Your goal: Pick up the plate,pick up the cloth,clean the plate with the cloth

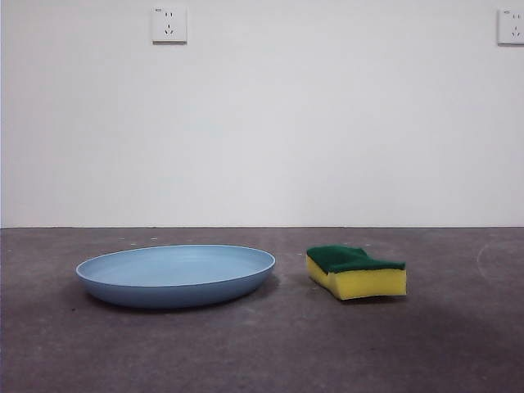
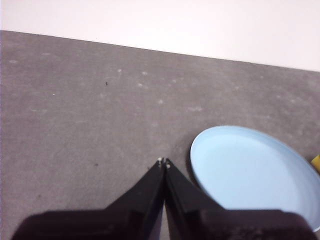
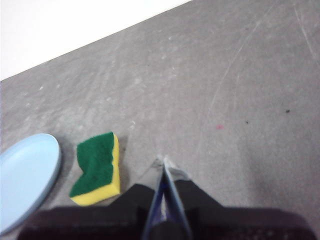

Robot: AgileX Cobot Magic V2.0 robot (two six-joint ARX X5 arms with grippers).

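The light-blue plate (image 1: 176, 274) lies flat on the grey table, left of centre in the front view. The cloth, a yellow sponge with a dark green top (image 1: 357, 271), lies flat just to its right, apart from it. My left gripper (image 2: 163, 162) is shut and empty, held above the table beside the plate (image 2: 250, 172). My right gripper (image 3: 162, 161) is shut and empty, held above the table beside the sponge (image 3: 97, 167); the plate's rim (image 3: 27, 175) shows to the left of the sponge. Neither gripper shows in the front view.
The grey table (image 1: 262, 352) runs back to a white wall with two sockets (image 1: 169, 24). Bare table surface lies around both things.
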